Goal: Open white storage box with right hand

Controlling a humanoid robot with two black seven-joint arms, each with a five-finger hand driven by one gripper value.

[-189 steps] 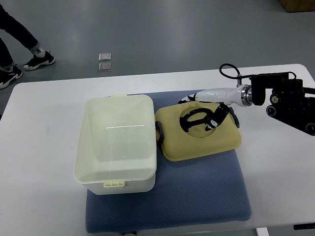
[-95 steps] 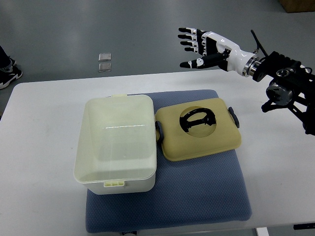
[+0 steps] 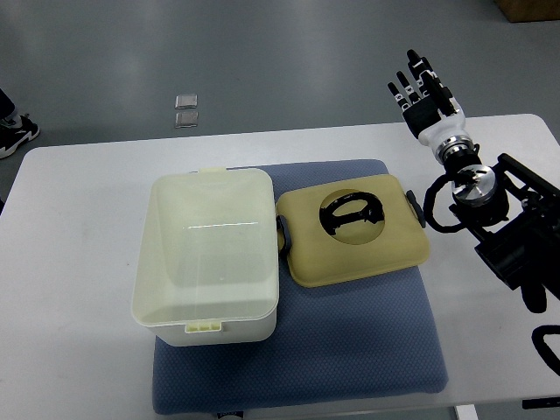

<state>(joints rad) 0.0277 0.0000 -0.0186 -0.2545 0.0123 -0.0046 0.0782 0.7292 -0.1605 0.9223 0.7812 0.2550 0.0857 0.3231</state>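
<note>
Since the lid (image 3: 354,238) lies flat on the blue mat (image 3: 350,350) just right of the open white box (image 3: 210,254) at the mat's left edge, the opening looks finished, and the right hand (image 3: 424,101) hovers empty, fingers spread, above the table's (image 3: 70,262) far right corner.

The right arm (image 3: 512,236) runs off the right edge, a shoe (image 3: 15,136) is cut by the left edge, a brown box (image 3: 529,9) is clipped at the top right corner, and two small squares (image 3: 185,110) on the floor are too small to identify.
</note>
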